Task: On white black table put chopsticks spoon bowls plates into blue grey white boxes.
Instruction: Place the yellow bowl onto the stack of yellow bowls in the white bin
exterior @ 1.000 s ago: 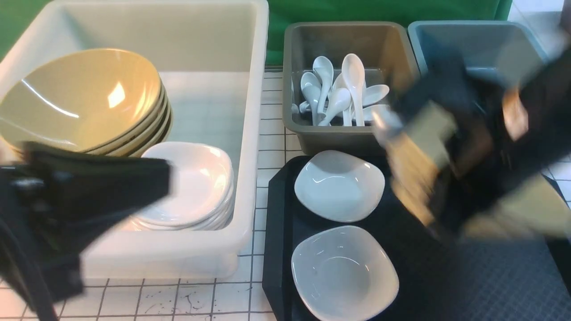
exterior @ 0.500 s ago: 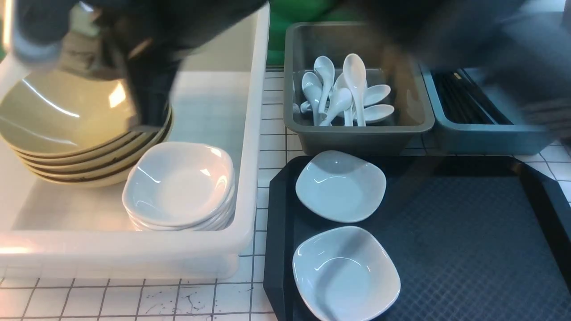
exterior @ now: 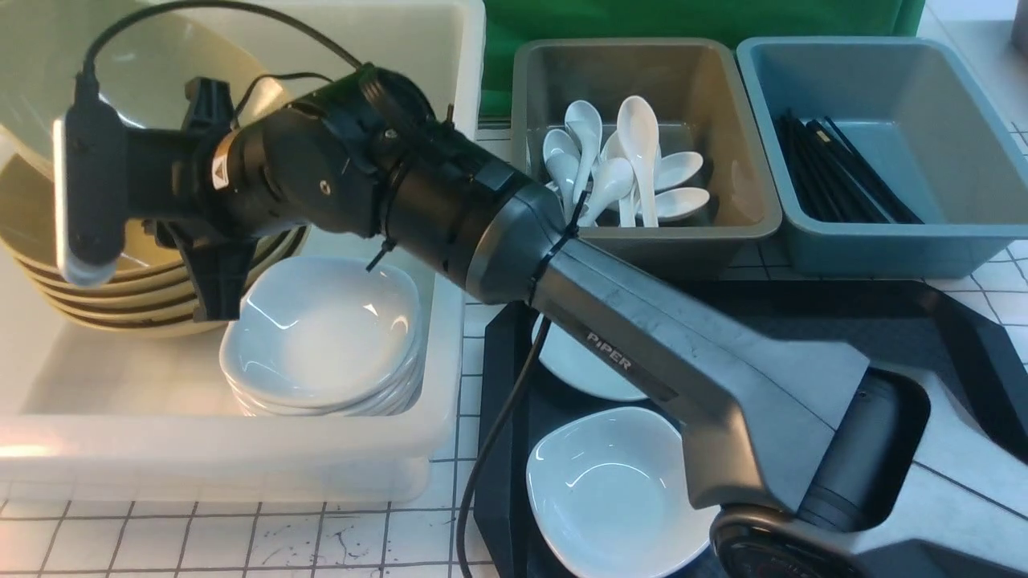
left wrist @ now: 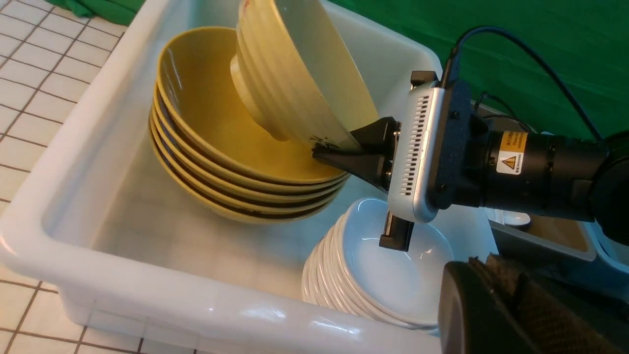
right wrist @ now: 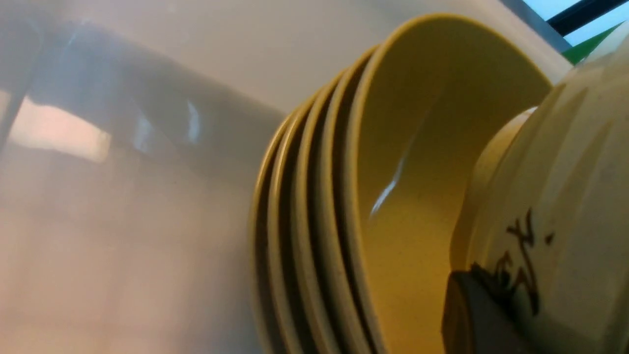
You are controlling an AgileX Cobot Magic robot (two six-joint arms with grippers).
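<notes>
My right arm (exterior: 610, 353) reaches across into the white box (exterior: 241, 466). Its gripper (left wrist: 334, 153) is shut on the rim of a pale yellow bowl (left wrist: 300, 73), held steeply tilted over the stack of bowls (left wrist: 221, 162). Beside that stack sits a pile of white plates (exterior: 321, 337). Two more plates lie on the black tray (exterior: 964, 337): one in full view (exterior: 610, 482), one half hidden under the arm (exterior: 578, 365). Spoons (exterior: 626, 177) fill the grey box (exterior: 658, 241); chopsticks (exterior: 835, 172) lie in the blue box (exterior: 899, 241). My left gripper (left wrist: 491, 275) is shut and empty near the tub's corner.
A green cloth (exterior: 683, 16) hangs behind the boxes. White tiled tabletop (exterior: 241, 538) shows in front of the tub. The right arm's cable (exterior: 498, 433) hangs down over the tray's left edge.
The right arm has swung from the tray side across to the white box with the bowl and is still moving. The left arm has left the front view.
</notes>
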